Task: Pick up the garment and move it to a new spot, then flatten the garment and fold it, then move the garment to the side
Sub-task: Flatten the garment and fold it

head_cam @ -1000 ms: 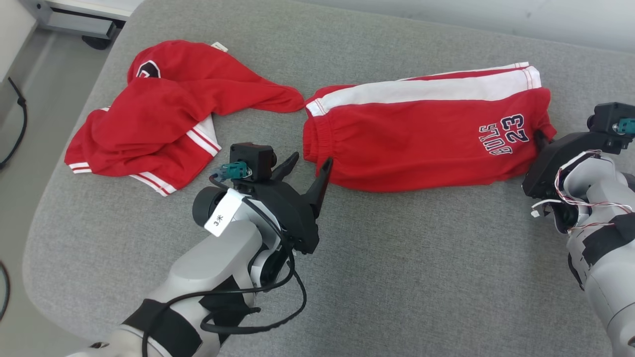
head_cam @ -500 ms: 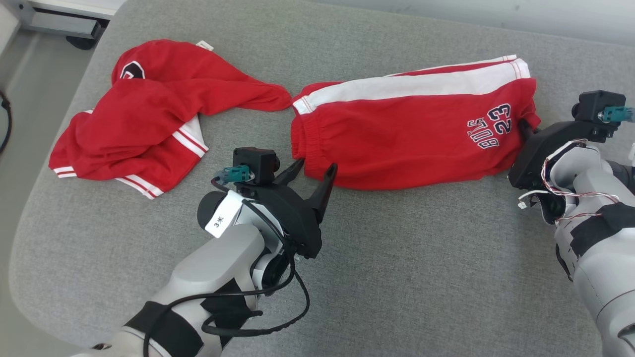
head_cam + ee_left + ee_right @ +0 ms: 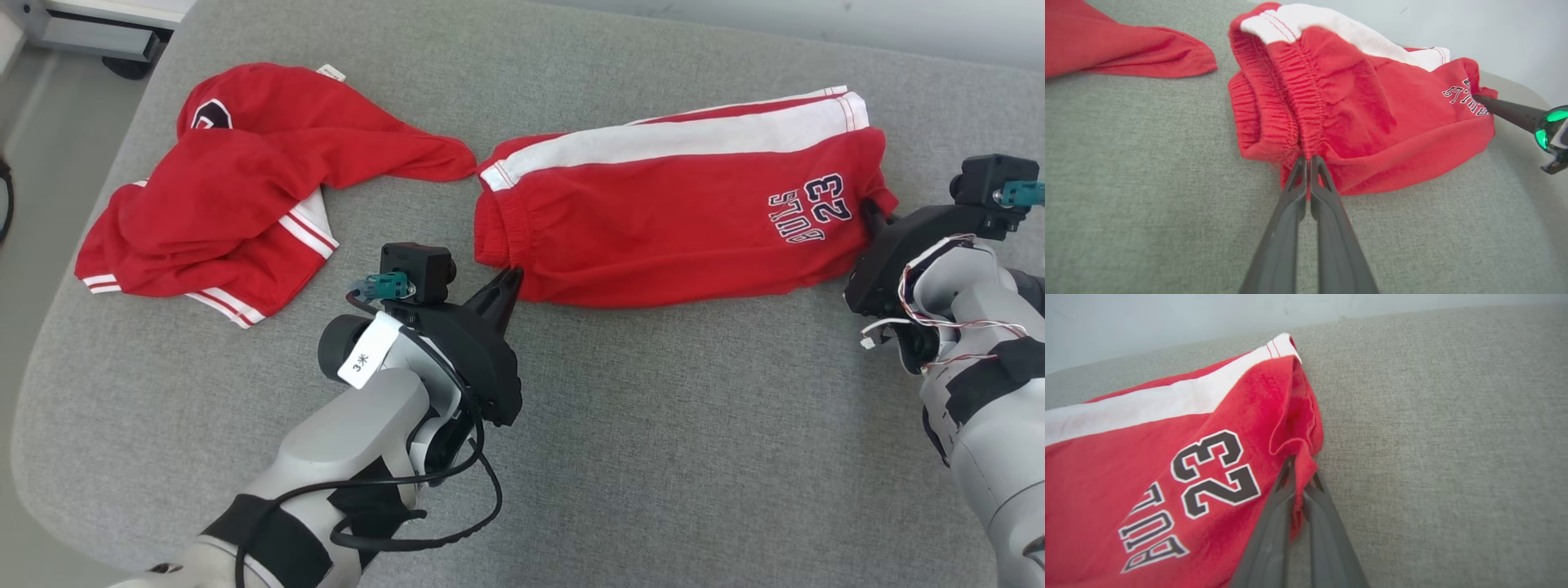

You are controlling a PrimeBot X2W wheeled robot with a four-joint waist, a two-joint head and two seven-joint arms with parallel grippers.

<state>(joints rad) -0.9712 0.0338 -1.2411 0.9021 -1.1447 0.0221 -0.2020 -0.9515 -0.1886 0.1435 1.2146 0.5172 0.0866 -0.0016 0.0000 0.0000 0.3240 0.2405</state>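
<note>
- The left gripper (image 3: pixel 511 282) has just snapped closed. A moment ago its two dark fingers stood spread at the near waistband corner of the red shorts (image 3: pixel 669 220). Now they are pressed together on a pinch of the gathered elastic edge, which is plain in the left wrist view (image 3: pixel 1308 160).
- The right gripper (image 3: pixel 872 214) is as it was, clamped on the hem corner at the other end of the shorts, just beside the "23" print. A fold of red cloth is trapped between its fingers (image 3: pixel 1298 469).
- The shorts now lie strung between the two grippers. They start right at the left fingertips and run off to that gripper's right, ending at the right fingertips. They rest on the grey cushion (image 3: pixel 653 425), with the white stripe along the edge away from both grippers.
- A crumpled red top (image 3: pixel 245 180) sits beyond the left gripper and off to its left, well apart from the fingers. Its sleeve tip lies just beside the waistband; I cannot tell whether they touch.
- With both ends held, the grasp looks complete to me, and straightening the shorts on the cushion with both arms together seems the natural next step.
- The left pinch takes only the very edge of the cloth, so it may slip if the arms pull apart unevenly.
</note>
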